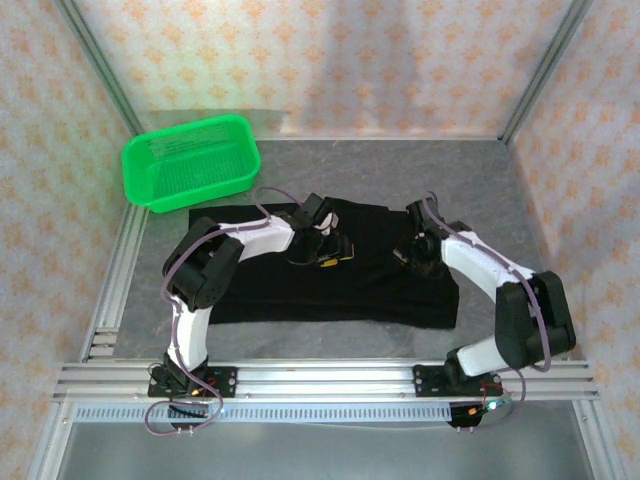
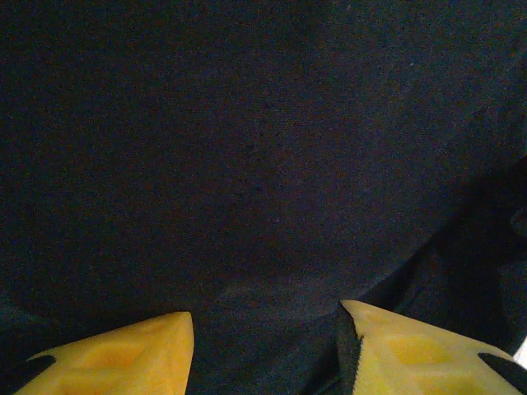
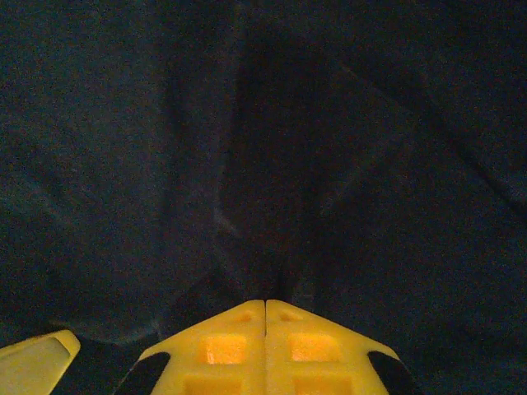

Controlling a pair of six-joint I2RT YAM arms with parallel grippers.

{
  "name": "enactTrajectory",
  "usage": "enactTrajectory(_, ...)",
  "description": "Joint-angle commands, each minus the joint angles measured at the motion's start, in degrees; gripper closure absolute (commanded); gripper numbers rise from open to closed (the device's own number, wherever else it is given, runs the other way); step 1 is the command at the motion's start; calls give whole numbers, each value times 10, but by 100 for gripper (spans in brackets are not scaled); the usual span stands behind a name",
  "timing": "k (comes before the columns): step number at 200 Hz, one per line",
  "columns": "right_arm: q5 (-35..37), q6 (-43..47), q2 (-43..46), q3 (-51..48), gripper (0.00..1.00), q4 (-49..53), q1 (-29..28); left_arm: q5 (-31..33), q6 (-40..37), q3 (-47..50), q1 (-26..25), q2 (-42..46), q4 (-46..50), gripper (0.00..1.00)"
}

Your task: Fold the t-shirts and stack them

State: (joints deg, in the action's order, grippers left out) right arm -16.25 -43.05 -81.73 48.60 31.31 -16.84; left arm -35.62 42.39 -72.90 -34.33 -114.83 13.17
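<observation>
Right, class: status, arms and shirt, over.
Left gripper jaws open over plain black cloth t-shirt. Right gripper jaws shut, pinching it. Green plastic mesh basket far-left, not blocking.

arms (image 1: 250, 236): white links, black joints | cables (image 1: 181, 256): purple | fingers (image 3: 224, 348): yellow

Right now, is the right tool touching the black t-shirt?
Touching. In the right wrist view the right tool is shut, and the t-shirt puckers into creases running straight into its tips.
</observation>
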Motion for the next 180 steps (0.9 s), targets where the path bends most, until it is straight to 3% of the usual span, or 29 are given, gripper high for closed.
enactTrajectory(1, 31, -34, 30, -25, 100, -2, -3, -8, 3, 4, 6, 0, -18, 50)
enactTrajectory(55, 41, -109, 108, -148, 100, -34, -3, -23, 18, 12, -1, -2, -36, 50)
enactTrajectory(109, 58, -156, 164, -236, 100, -44, -3, -12, 26, -61, -63, 15, 11, 50)
enactTrajectory(129, 55, -175, 186, -257, 88, -37, -3, -13, 22, -92, -86, 13, 36, 50)
enactTrajectory(158, 84, -164, 269, -237, 68, 57, -3, -13, 11, -112, -108, 4, 57, 50)
enactTrajectory(180, 107, -164, 357, -213, 62, 133, -2, -9, -19, -125, -116, -2, 83, 50)
